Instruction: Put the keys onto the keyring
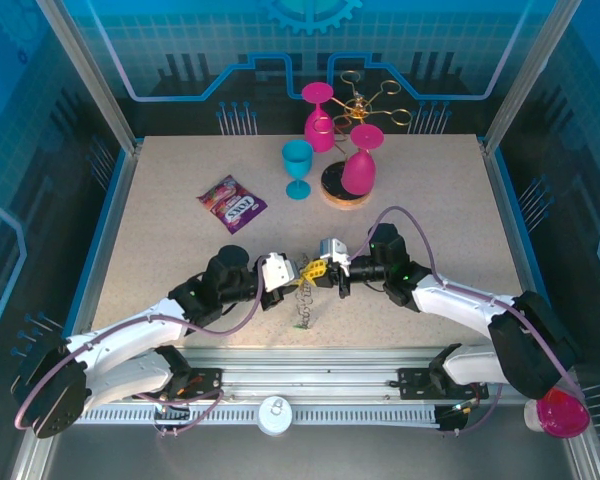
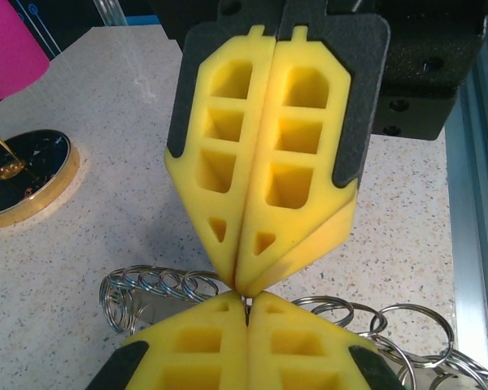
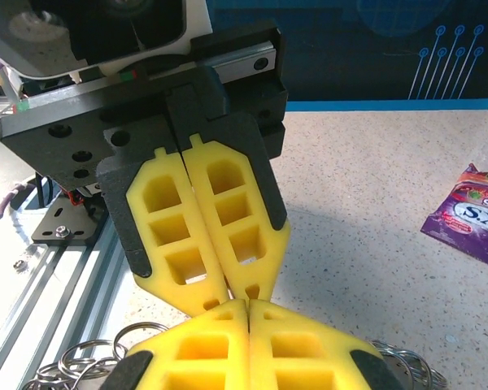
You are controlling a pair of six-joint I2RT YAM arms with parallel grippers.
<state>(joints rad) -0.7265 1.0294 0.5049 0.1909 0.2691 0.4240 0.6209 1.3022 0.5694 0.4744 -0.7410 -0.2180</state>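
My two grippers meet tip to tip over the near middle of the table. The left gripper [image 1: 298,278] [image 2: 248,299] is shut, with a thin sliver of metal pinched between its yellow pads. The right gripper [image 1: 322,268] [image 3: 249,305] is shut too, and nothing shows between its pads. A string of linked silver rings, the keyring [image 1: 302,300] [image 2: 146,284], hangs above the table beneath both grippers and spreads to either side of the fingers [image 3: 81,357]. The keys with coloured heads are hidden.
A purple candy packet [image 1: 232,203] [image 3: 472,215] lies at the mid left. At the back stand a blue goblet [image 1: 298,168], two pink goblets [image 1: 318,115] [image 1: 360,160], a gold wire stand [image 1: 365,105] and its round base [image 2: 20,175]. An aluminium rail [image 1: 300,380] borders the near edge.
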